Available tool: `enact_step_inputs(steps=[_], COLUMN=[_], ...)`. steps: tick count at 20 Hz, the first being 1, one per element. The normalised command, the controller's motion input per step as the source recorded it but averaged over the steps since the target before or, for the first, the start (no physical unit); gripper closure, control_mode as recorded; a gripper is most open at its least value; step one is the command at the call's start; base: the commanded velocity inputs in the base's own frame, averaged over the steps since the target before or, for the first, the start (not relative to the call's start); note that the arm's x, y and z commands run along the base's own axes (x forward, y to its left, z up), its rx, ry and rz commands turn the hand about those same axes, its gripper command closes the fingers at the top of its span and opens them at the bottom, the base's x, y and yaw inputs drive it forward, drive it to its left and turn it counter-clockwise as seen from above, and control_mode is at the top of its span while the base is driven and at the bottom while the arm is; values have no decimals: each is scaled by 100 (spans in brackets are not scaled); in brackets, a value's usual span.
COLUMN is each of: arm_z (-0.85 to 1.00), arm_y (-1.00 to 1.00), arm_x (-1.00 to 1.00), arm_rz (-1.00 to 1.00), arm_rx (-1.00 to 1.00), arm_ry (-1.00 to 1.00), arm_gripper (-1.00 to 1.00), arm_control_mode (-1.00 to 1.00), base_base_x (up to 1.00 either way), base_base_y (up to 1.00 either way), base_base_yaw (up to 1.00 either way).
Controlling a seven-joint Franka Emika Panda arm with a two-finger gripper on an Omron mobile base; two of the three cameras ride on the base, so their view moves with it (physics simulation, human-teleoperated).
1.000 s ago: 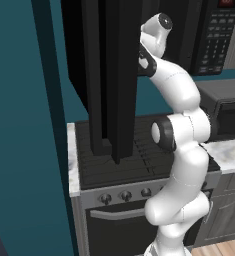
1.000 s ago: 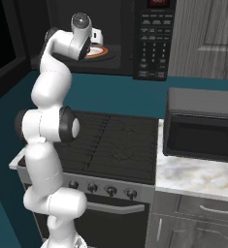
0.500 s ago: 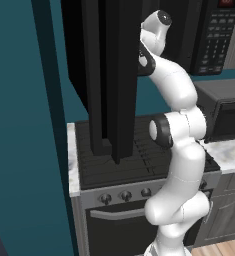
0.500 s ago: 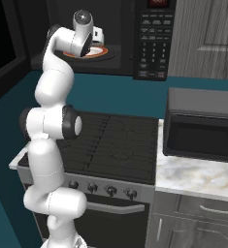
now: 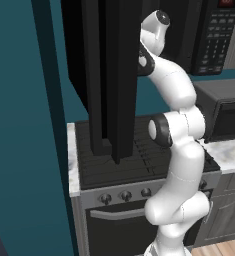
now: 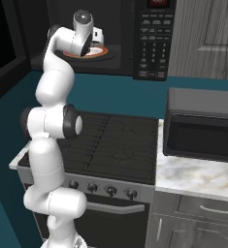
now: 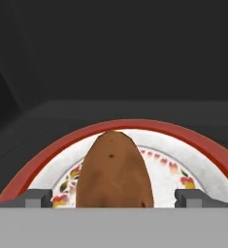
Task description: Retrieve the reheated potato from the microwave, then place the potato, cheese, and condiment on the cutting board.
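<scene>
Brown potato (image 7: 114,172) on red-rimmed plate (image 7: 193,147) — claw (image 7: 114,198) wide, fingertips either side.

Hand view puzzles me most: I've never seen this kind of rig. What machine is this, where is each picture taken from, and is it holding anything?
It is a white robot arm on a driving base, in a rendered kitchen. Two cameras ride on the base behind the arm, one left, one right, looking over the stove and marble counter. The arm reaches up into the open microwave; its door hangs open in the left view. The third camera sits on the hand and looks along the gripper. There the potato lies on a red-rimmed plate between the open fingertips. Nothing is held yet. A smaller dark oven stands on the counter.
</scene>
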Motion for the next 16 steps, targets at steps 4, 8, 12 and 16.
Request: enact_step_inputs(steps=[4,8,12,16], arm_z=[-22,-12,0,0], arm_y=[13,6,0,0], arm_x=[14,15,18,17], arm_rz=[0,0,0,0], arm_rx=[0,0,0,0], arm_ry=[5,3,3,0], arm_gripper=[-100,-100,-100,-100], arm_control_mode=[-100,-100,-100,-100], base_base_x=[0,0,0,0], base_base_y=[0,0,0,0], base_base_yaw=[0,0,0,0])
